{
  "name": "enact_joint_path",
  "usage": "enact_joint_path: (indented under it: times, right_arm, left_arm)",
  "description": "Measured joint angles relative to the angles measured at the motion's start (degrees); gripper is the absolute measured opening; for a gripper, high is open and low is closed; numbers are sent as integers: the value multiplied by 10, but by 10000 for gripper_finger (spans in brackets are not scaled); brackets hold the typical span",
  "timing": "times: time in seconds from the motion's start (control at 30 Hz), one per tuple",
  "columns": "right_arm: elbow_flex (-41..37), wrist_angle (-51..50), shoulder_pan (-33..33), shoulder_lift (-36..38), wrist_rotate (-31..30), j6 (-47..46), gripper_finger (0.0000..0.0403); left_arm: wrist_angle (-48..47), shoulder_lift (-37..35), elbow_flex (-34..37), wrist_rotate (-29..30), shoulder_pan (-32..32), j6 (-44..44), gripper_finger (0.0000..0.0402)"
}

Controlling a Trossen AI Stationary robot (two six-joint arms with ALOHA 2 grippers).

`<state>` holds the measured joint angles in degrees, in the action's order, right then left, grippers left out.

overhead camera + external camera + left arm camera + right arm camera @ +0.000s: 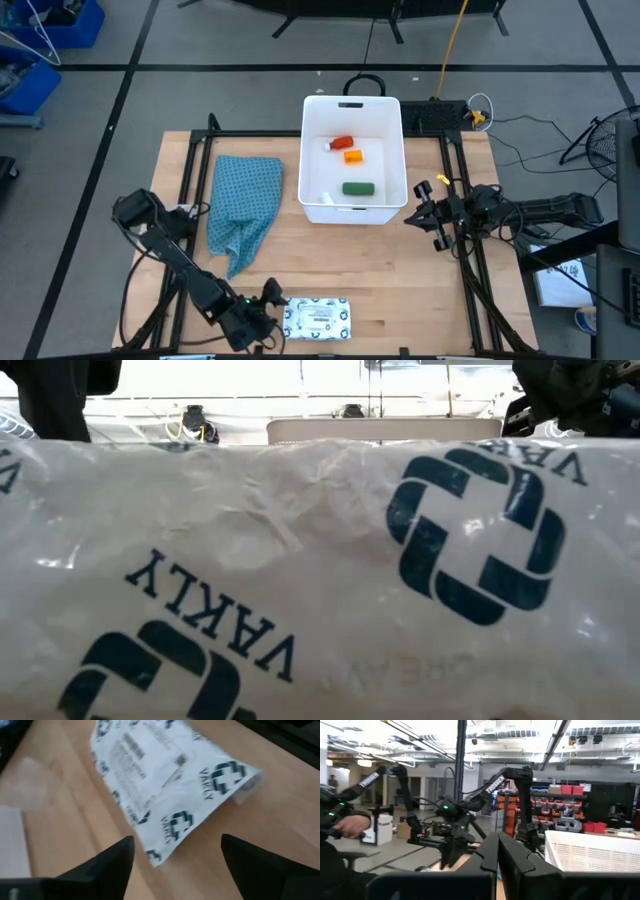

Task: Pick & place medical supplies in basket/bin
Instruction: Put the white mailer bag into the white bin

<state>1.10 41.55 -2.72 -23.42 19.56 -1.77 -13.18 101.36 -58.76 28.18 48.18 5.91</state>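
Note:
The flat white packet [317, 318], printed with dark green marks, lies flat on the wood near the table's near edge; it fills the low view [320, 560]. My left gripper [272, 312] is open at the packet's left end. In the left wrist view the packet's [165, 780] nearest corner reaches in between the fingers [175, 865] without touching them. The white tub [385, 125] stands at the middle far side, holding the red tube [342, 144], the orange bottle [353, 155] and the green piece [359, 187]. My right gripper [425, 207] waits shut to the right of the tub.
A blue patterned cloth [245, 205] lies crumpled left of the tub. Black frame rails [190, 170] run along the table's left and right sides. Bare wood [370, 270] lies between the tub and the packet. In the right wrist view the tub's wall [590, 852] shows beside my shut fingers.

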Motion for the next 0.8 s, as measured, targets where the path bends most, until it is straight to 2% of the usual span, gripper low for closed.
enact_joint_path:
  times: [0.2, 0.33, 0.47, 0.6, 0.8]
  right_arm:
    - [0, 3, 14, -3, -2, 26, 0]
    - [0, 7, 14, -3, -3, 31, 0]
    - [0, 7, 14, -3, -3, 39, 0]
    - [0, 7, 13, -3, -3, 42, 0]
    - [0, 7, 13, -3, -8, 39, 0]
  left_arm:
    - [14, 27, -3, -12, -8, 19, 311]
    - [46, 42, -3, 7, -19, 40, 292]
    - [54, 42, -3, -19, -33, 54, 259]
    - [54, 38, -3, -51, -41, 61, 190]
    - [49, 38, -3, -58, -44, 63, 22]
